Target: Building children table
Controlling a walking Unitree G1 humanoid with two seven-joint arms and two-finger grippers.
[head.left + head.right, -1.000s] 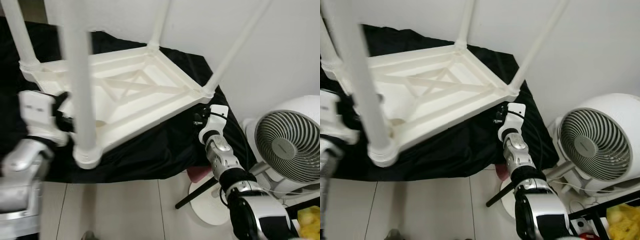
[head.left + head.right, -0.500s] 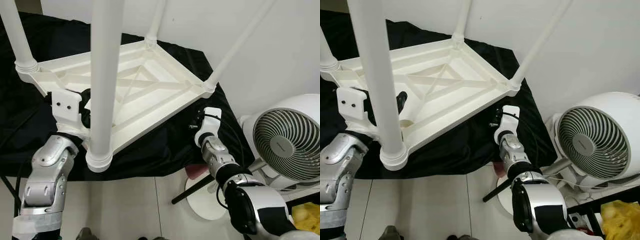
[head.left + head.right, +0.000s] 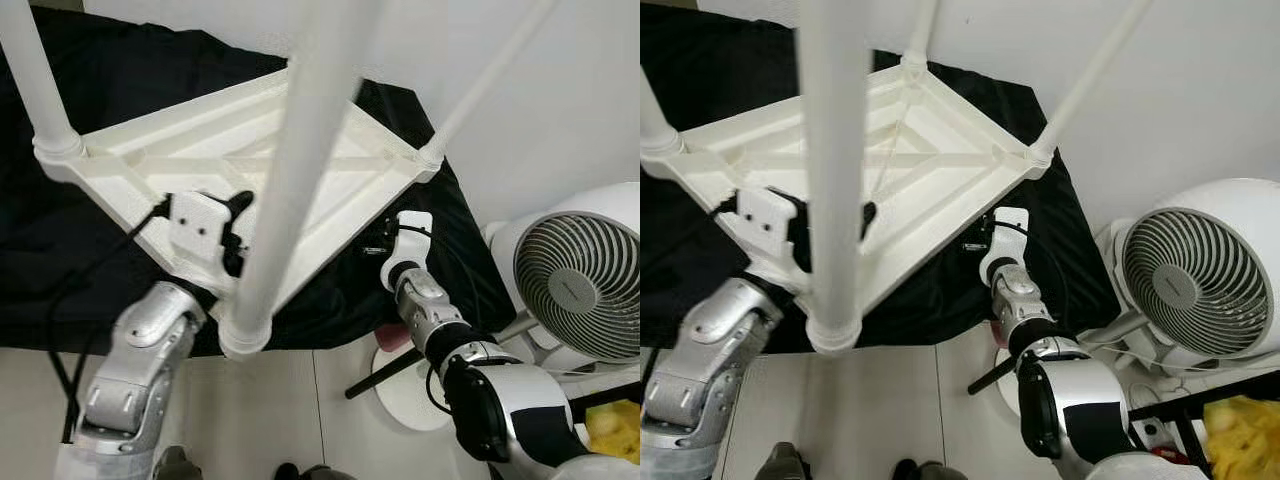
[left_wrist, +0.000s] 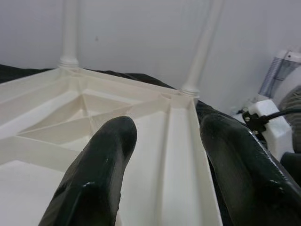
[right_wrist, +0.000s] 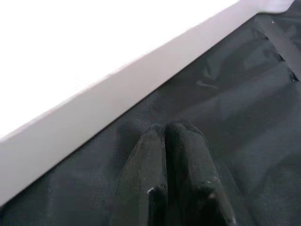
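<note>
Plastic children's table (image 3: 250, 150) lies upside down on black cloth (image 3: 100, 80), legs up: probably light, stiff, slippery. Left gripper (image 4: 164, 155) gapes over its ribbed frame, the best hold; right gripper (image 5: 171, 141), closed and empty, rests beside its edge.

Smooth white plastic table (image 3: 180, 150); matt black cloth (image 3: 110, 70).
</note>
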